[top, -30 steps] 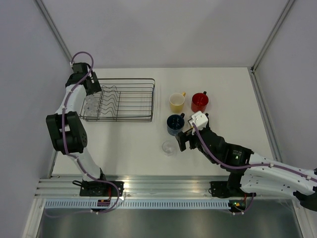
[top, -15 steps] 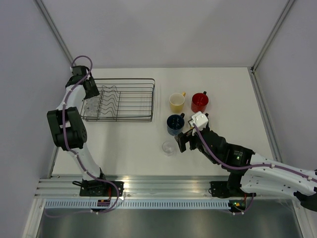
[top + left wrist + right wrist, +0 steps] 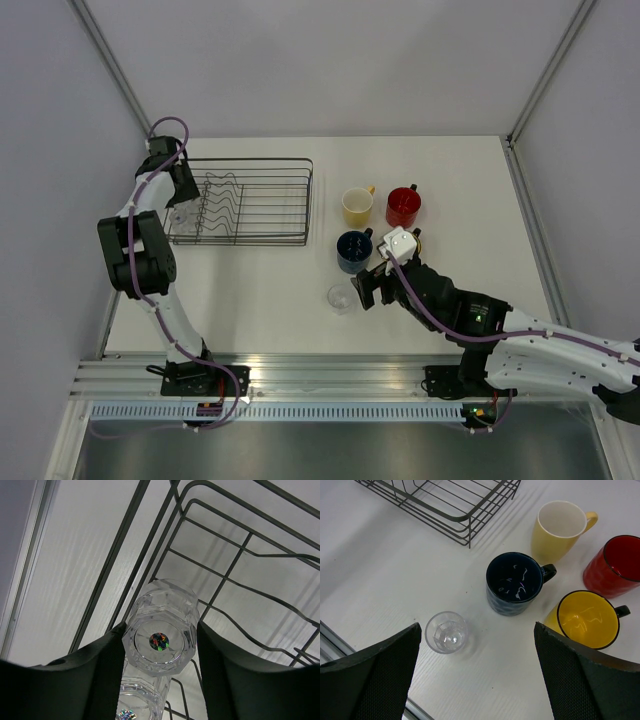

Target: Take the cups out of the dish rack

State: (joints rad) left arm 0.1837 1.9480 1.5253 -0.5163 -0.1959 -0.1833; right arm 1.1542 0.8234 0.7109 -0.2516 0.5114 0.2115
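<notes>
The black wire dish rack (image 3: 308,200) stands at the back left. At its left end my left gripper (image 3: 182,207) reaches in. In the left wrist view my left gripper (image 3: 160,632) is shut on a clear glass tumbler (image 3: 160,640), both fingers pressed to its sides. A second tumbler (image 3: 142,700) lies just below it. On the table stand a cream mug (image 3: 557,527), a red mug (image 3: 615,565), a dark blue mug (image 3: 515,582), a bright yellow mug (image 3: 587,619) and a third clear tumbler (image 3: 446,631). Above them my right gripper (image 3: 476,645) hovers open, holding nothing.
The rack's wavy divider wires (image 3: 250,605) and side rails (image 3: 125,545) run close around the held tumbler. The left wall (image 3: 60,200) stands close beside the rack. A metal rail (image 3: 330,375) runs along the table's near edge.
My left gripper's jaws have closed onto the tumbler in the rack, and the left arm has shifted slightly. The right gripper has hardly moved, staying open.
</notes>
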